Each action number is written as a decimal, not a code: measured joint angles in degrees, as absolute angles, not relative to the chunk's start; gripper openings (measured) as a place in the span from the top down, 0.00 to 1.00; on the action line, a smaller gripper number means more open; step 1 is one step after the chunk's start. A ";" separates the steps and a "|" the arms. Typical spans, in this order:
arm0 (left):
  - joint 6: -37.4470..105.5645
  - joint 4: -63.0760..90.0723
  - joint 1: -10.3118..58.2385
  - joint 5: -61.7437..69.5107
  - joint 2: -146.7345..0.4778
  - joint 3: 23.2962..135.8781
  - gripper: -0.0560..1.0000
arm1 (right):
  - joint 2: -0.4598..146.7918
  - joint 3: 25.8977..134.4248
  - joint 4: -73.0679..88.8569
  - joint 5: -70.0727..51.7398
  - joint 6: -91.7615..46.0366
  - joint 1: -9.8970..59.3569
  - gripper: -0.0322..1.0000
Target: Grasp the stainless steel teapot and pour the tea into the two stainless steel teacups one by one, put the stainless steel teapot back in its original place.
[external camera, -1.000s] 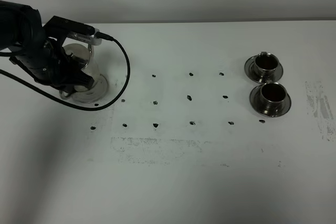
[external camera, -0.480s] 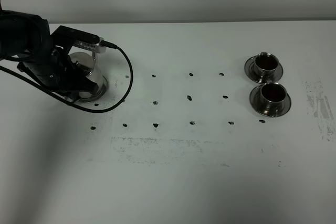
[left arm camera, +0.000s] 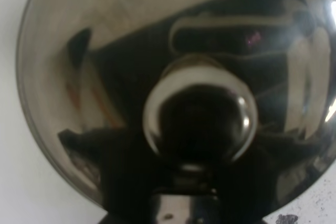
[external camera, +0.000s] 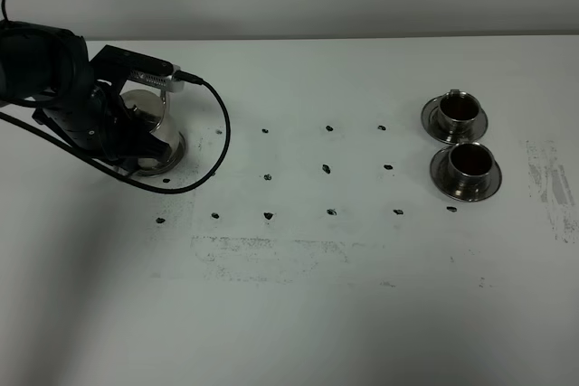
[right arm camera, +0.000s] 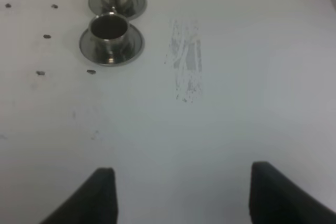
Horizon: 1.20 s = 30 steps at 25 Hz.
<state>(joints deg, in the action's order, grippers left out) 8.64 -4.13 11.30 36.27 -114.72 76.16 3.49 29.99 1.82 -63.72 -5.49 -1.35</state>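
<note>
Stainless steel teapot (external camera: 149, 128) at upper left of the exterior high frame, shiny, upright, largely hidden behind the dark arm, seated over a round steel disc (external camera: 167, 162) whose rim peeks out at its lower right. Filling the left wrist frame: mirror-bright domed lid (left arm camera: 94, 66) with a round polished knob (left arm camera: 202, 116) near centre. Two stainless steel teacups at right of the exterior high frame, one cup (external camera: 457, 109) just above the other (external camera: 469, 162), each upright on its own round saucer, saucers nearly touching, dark reddish-brown tea (external camera: 469, 159) visible inside both.
</note>
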 joint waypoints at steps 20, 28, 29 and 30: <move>8.94 -4.13 10.83 35.79 -115.74 76.16 0.79 | 3.49 29.99 1.82 -63.72 -5.49 -1.35 0.46; 9.10 -4.13 10.83 35.56 -115.74 76.16 0.77 | 3.49 29.99 1.82 -63.72 -5.49 -1.35 0.46; 9.15 -4.13 10.83 35.50 -115.74 76.16 0.74 | 3.49 29.99 1.82 -63.72 -5.49 -1.35 0.46; 9.15 -4.13 10.83 35.43 -115.74 76.16 0.68 | 3.49 29.99 1.82 -63.72 -5.49 -1.35 0.46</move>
<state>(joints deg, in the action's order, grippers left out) 9.15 -4.13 10.83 35.43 -115.74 76.16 3.49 29.99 1.82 -63.72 -5.49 -1.35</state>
